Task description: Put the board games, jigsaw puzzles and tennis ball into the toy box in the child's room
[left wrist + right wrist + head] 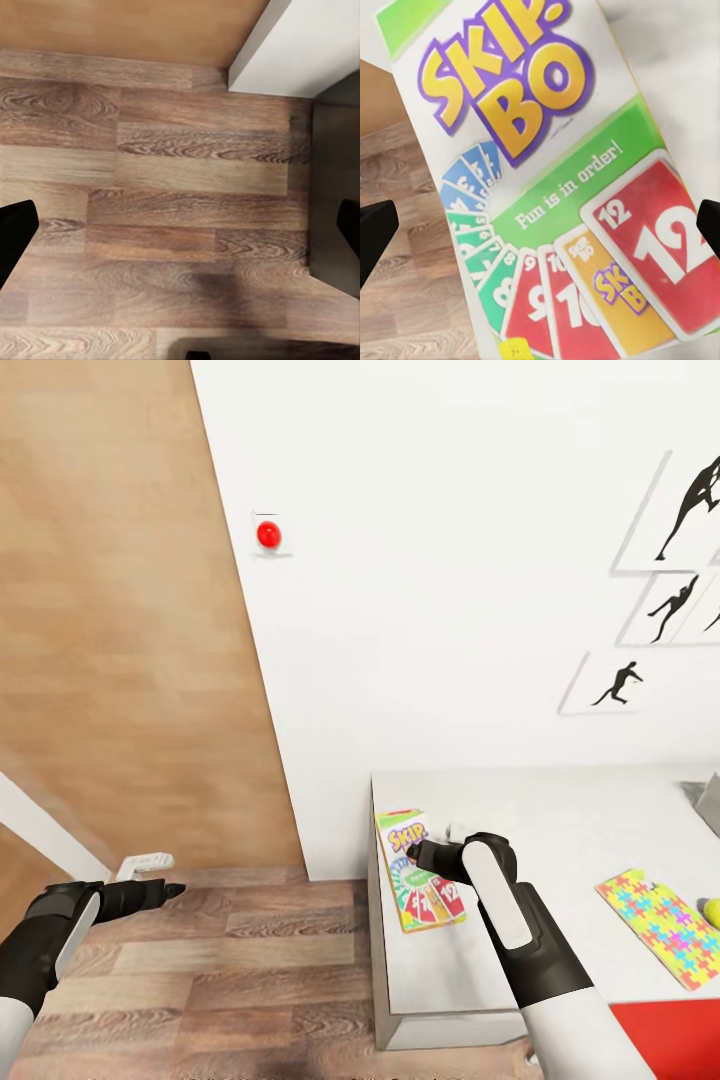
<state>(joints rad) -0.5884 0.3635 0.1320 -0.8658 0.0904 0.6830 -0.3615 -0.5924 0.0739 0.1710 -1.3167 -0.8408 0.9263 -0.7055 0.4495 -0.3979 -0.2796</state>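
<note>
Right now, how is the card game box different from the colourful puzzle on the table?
The board game lies near the table's left edge, under the right hand; the jigsaw puzzle lies further right, with no hand above it. The board game shows big printed letters and numbered cards; the jigsaw puzzle is covered in small interlocking coloured pieces. Both are flat rectangles lying on the white tabletop.

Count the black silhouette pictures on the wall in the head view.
4, all at the wall's right side: one lowest, one above it, one cut off by the edge beside that, one topmost. More may lie beyond the frame.
</note>
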